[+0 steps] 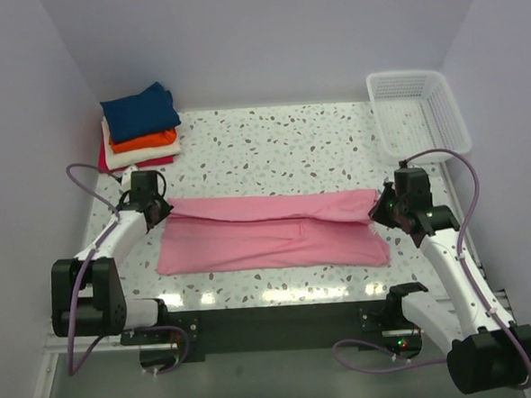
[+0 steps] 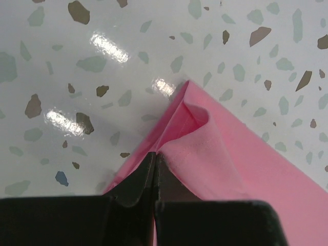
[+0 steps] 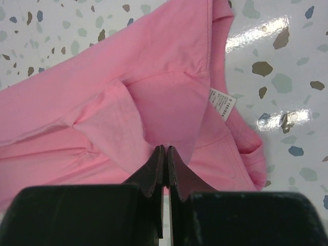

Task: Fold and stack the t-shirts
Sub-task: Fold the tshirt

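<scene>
The light pink t-shirt (image 1: 272, 233) lies folded into a long band at the centre of the speckled table (image 1: 271, 144), its long axis running left to right across the frame. The left gripper (image 1: 155, 210) pinches its left end and the right gripper (image 1: 381, 208) its right end — both jaws closed on cloth. Folded t-shirts (image 1: 139, 125) — navy on top — sit stacked at upper left, a white basket (image 1: 418, 108) at upper right.

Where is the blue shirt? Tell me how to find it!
Look at the speckled table, then its far left corner, where folded t-shirts sit in a stack. The navy blue t-shirt lies on top, the only dark one, above the orange t-shirt.
</scene>
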You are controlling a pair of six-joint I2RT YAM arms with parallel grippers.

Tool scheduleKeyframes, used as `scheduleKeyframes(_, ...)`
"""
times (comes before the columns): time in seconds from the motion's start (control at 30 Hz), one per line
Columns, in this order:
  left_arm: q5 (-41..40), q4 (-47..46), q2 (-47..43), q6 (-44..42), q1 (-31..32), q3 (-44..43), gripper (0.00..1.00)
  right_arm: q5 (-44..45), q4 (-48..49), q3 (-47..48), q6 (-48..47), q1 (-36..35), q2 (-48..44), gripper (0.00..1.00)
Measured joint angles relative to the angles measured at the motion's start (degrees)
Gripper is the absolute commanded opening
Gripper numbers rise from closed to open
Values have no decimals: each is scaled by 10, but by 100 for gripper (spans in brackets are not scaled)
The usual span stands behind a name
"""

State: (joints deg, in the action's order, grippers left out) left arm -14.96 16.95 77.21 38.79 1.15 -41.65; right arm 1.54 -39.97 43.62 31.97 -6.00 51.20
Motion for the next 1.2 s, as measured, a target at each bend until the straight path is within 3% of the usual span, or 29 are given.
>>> scheduleKeyframes(0.57,15,-5,-95,33,0,78,0,-9,-9,-22,6,0,-17,0)
scheduleKeyframes(1.07,8,9,-120,40,0,85,0,0,-35,-22,6,0,-38,0)
scheduleKeyframes(1.1,8,10,-121,42,0,88,1,1,-35,-22,6,0,-39,0)
scheduleKeyframes(1.13,8,11,-122,43,0,92,13,1,-36,-22,6,0,-41,0)
scheduleKeyframes(1.2,6,15,-124,49,0,98,27,1,-36,-22,6,0,-44,0)
